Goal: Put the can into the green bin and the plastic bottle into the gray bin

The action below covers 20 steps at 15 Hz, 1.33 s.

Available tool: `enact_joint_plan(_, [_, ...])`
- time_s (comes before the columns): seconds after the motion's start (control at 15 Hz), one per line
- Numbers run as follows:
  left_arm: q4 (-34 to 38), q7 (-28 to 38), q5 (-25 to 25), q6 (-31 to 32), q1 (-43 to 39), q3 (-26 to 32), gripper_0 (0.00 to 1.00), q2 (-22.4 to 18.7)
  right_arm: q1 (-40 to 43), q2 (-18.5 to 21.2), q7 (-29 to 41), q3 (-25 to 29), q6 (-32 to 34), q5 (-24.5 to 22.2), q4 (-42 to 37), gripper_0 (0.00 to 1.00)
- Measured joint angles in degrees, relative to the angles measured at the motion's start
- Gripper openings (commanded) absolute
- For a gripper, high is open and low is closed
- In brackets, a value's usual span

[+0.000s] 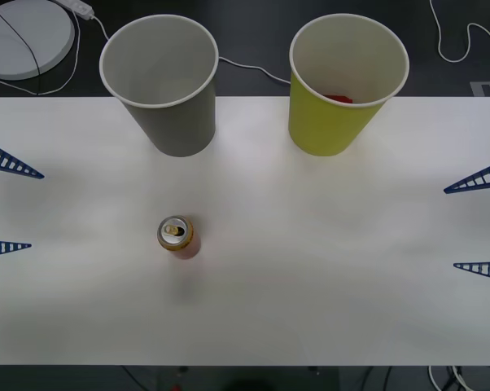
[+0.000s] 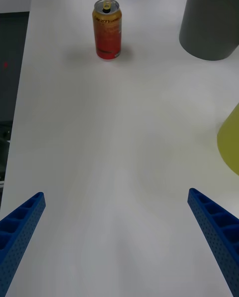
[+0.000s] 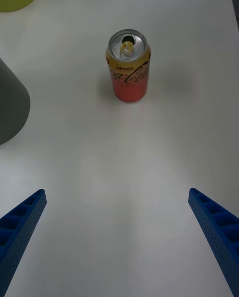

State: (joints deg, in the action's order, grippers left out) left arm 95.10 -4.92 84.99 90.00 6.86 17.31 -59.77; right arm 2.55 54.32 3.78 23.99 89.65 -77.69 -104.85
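Work surface: white table (image 1: 310,269), matte, running the full width of my front view, its far edge meeting a dark floor.

Item 1: the can (image 1: 177,235), gold over orange-red, silver top, upright on the table left of centre, nearer me than both bins and apart from them.

Item 2: the gray bin (image 1: 162,81), upright at the far left of the table, white rim, pale inside.

Item 3: the green bin (image 1: 345,81), upright at the far right, well apart from the gray one; I see something red low inside it, too small to identify.

Item 4: left gripper (image 1: 7,205), at the table's left edge, fingers spread, holding nothing.

Item 5: right gripper (image 1: 479,221), at the right edge, fingers likewise spread and empty.

Room: a white round disc (image 1: 25,32) on the floor at far left; white cables (image 1: 245,67) trail behind the bins.
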Motion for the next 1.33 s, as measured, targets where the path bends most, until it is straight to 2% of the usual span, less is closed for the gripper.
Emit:
enact_joint_plan(0.33, [-0.1, 0.0, 0.0, 0.0, 0.0, -0.2, 1.0, 0.0, 0.0, 0.0, 0.0, 0.0, 0.0, 0.0, 0.0, 1.0])
enact_joint_plan(0.73, [-1.3, -0.2, -0.7, 0.0, -0.8, -3.1, 1.0, -1.2, 0.0, 0.0, 0.0, 0.0, 0.0, 0.0, 0.0, 1.0])
enact_joint_plan(0.87, [-4.7, -1.1, -3.8, 0.0, -0.8, -4.6, 1.0, -1.1, 0.0, 0.0, 0.0, 0.0, 0.0, 0.0, 0.0, 1.0])
enact_joint_plan(1.33, [-18.7, -15.0, -17.3, -6.3, -0.7, -14.7, 1.0, -1.1, 0.0, 0.0, 0.0, 0.0, 0.0, 0.0, 0.0, 1.0])
